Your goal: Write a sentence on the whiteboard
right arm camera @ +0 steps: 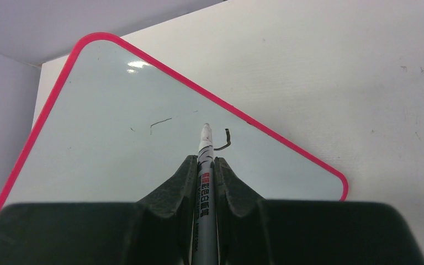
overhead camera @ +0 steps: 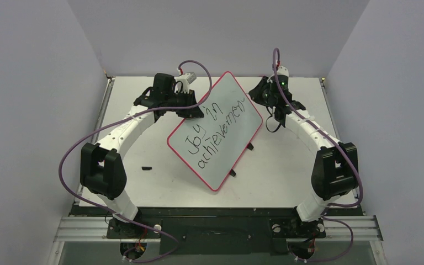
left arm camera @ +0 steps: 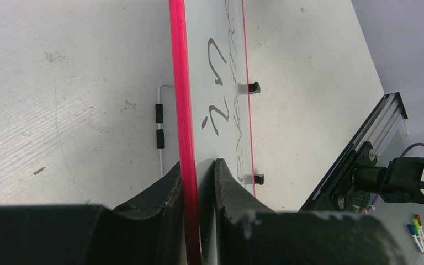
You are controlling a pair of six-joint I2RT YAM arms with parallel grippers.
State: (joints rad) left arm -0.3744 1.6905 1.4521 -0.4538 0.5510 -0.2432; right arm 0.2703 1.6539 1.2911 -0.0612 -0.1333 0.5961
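Observation:
The whiteboard [overhead camera: 221,118] stands tilted on the table, red-rimmed, with two black clips [overhead camera: 250,146] on its lower right edge. The sentence [overhead camera: 212,135] runs in black in two lines, "Joy in" above "achievemen". My left gripper [overhead camera: 192,109] is shut on the board's upper left edge. In the left wrist view the red rim [left arm camera: 183,110] sits between the left gripper's [left arm camera: 199,165] jaws. My right gripper [overhead camera: 271,105] is shut on a grey marker [right arm camera: 205,165]. The marker's tip [right arm camera: 205,128] is over the whiteboard [right arm camera: 105,149], beside a short hooked stroke [right arm camera: 225,142]. Whether it touches is unclear.
A thin wire leg with black sleeves [left arm camera: 159,124] shows behind the board. Pale walls close in the table on three sides. A metal rail [overhead camera: 221,229] runs along the near edge.

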